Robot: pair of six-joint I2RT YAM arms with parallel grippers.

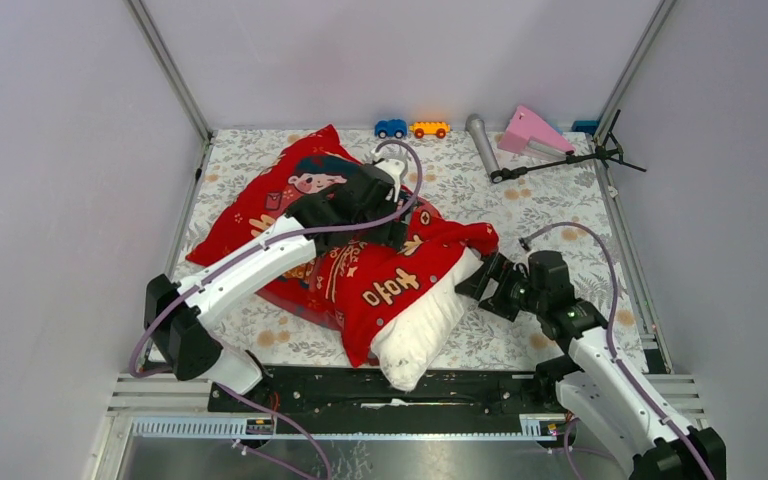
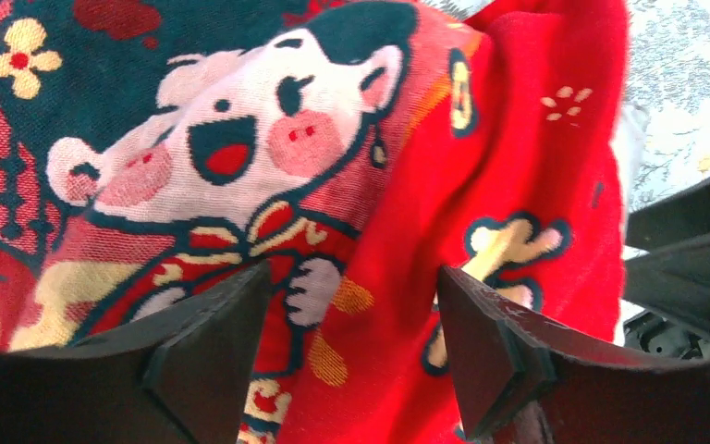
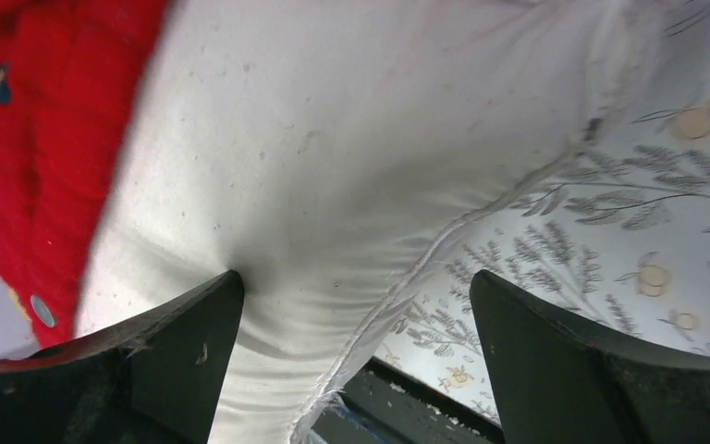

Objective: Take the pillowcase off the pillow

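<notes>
- The left claw point(image 2: 351, 310) hovers wide open over the red pillowcase point(image 1: 375, 285) lying mid-table point(image 1: 520, 335); closing too deep could pinch the pillow point(image 1: 425, 325) inside too.
- The right claw point(image 3: 356, 319), spread wide at the white pillow's exposed right edge, might slip off its plump filling.

Floral table point(image 1: 560, 215) bears pillow point(image 1: 425, 325), pillowcase point(image 1: 360, 285), blue car point(image 1: 391, 128).
</notes>
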